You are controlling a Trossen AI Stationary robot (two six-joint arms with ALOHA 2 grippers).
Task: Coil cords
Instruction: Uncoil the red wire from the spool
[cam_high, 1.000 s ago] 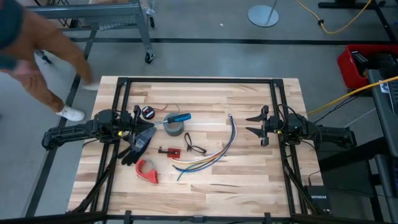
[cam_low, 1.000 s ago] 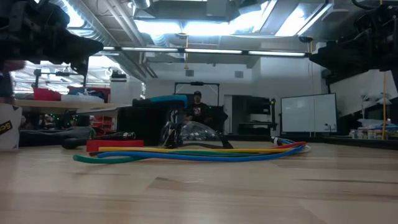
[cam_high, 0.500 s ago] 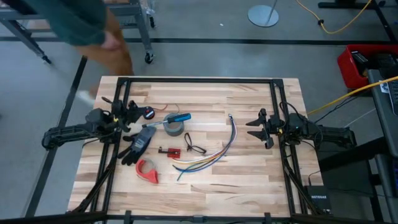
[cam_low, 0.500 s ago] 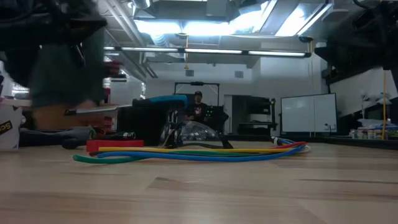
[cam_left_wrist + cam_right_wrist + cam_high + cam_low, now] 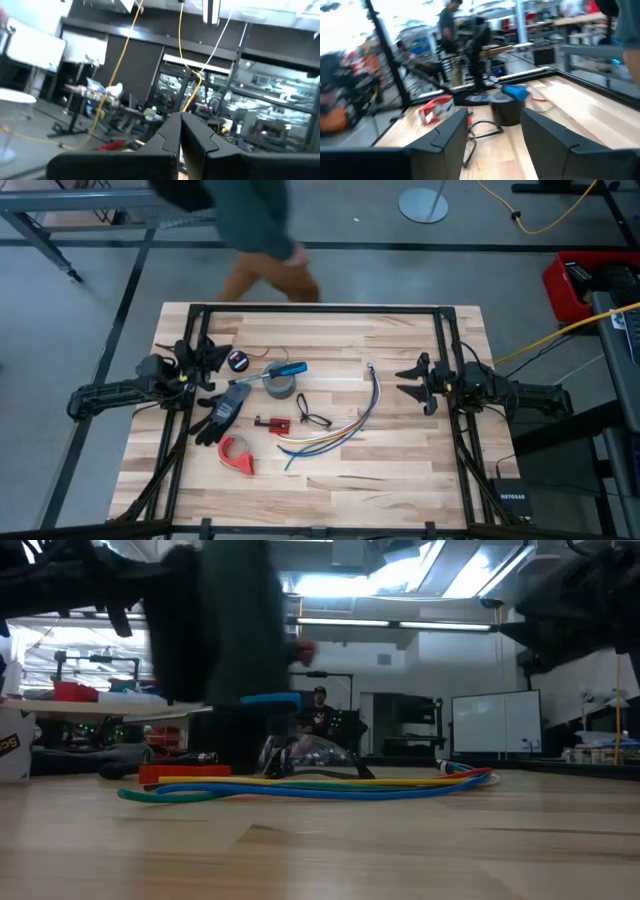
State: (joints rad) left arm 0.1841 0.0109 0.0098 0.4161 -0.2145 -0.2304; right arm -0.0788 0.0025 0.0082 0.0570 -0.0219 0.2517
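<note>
A thin red wire point(image 5: 276, 354) lies loose on the wooden table point(image 5: 400, 480), just beyond the grey tape roll point(image 5: 280, 386); no gripper touches it. My left gripper point(image 5: 207, 358) hovers at the table's left side, shut on nothing; in its wrist view point(image 5: 180, 131) the fingers tip up toward the room. At the table's right side my right gripper point(image 5: 408, 381) hangs level and open, with nothing between its fingers point(image 5: 492, 131). Both are well clear of the wire.
A blue-handled screwdriver point(image 5: 286, 369) rests across the tape roll. Nearby lie a black glove point(image 5: 224, 413), a red tape dispenser point(image 5: 237, 454), a pair of black-framed clear glasses point(image 5: 311, 416) and a multicoloured wire bundle point(image 5: 342, 429). A person point(image 5: 250, 225) walks past the far edge.
My left gripper has risen a little and tipped its shut fingers upward, rolling as it went. My right gripper has rolled about its own axis in place, still open. The person has walked from the table's far left along its far edge. The things on the table have not moved.
</note>
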